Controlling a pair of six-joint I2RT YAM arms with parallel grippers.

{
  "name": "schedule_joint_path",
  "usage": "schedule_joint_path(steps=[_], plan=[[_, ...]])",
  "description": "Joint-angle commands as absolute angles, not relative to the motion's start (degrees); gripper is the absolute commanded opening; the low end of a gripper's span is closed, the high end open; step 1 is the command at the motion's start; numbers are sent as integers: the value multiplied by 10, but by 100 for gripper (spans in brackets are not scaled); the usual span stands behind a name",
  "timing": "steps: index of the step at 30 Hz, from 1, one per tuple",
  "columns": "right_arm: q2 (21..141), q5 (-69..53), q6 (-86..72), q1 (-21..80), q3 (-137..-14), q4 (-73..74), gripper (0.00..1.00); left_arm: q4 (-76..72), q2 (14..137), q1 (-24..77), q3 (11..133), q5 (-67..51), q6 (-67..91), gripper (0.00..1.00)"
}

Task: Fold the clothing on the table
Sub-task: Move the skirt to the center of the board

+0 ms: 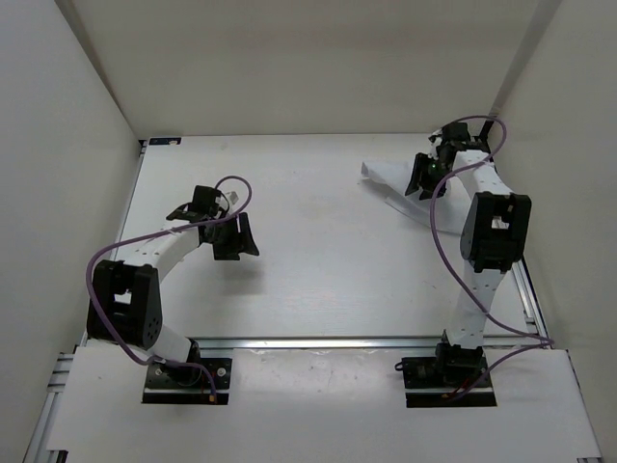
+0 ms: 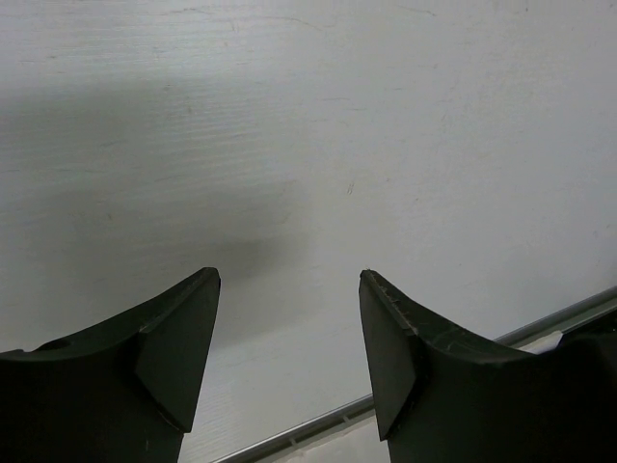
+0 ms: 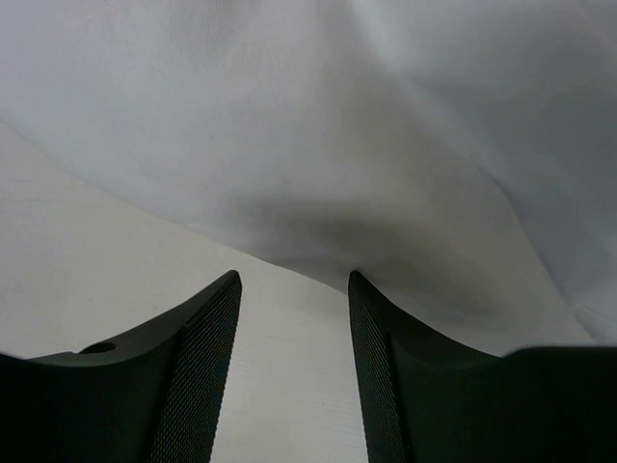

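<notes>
The clothing (image 1: pixel 388 183) is a pale, thin fabric piece lying on the far right part of the table (image 1: pixel 318 270). My right gripper (image 1: pixel 425 179) hangs over its middle, by the near edge, jaws open. In the right wrist view the clothing (image 3: pixel 366 135) fills the upper frame. Its near edge runs diagonally just ahead of my right gripper (image 3: pixel 294 280), and only bare table shows between the fingers. The right fingertip (image 3: pixel 359 289) sits at the fabric's edge. My left gripper (image 1: pixel 235 237) is open over bare table at mid-left, far from the clothing. The left wrist view shows my left gripper (image 2: pixel 289 278) with nothing between its fingers.
White upright walls (image 1: pixel 58 145) enclose the table on the left, back and right. A metal rail (image 1: pixel 337 340) runs along the near edge, also seen as the rail (image 2: pixel 540 323) in the left wrist view. Purple cables loop off both arms.
</notes>
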State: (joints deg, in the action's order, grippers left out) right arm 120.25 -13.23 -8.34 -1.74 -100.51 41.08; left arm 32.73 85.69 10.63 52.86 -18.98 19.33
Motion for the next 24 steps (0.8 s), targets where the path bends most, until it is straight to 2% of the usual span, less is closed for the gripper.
schedule_joint_path(steps=[1,10,16,24], plan=[[1224,-83,-67,-4,-1061,444,54,319,831,93,527,-208,199,70],[1187,133,-51,36,-1031,400,55,301,798,70,493,-224,214,71],[1174,136,-84,1,-1051,400,55,297,806,63,494,-234,212,71],[1247,123,-98,-37,-1138,459,56,301,829,71,510,-240,212,70]])
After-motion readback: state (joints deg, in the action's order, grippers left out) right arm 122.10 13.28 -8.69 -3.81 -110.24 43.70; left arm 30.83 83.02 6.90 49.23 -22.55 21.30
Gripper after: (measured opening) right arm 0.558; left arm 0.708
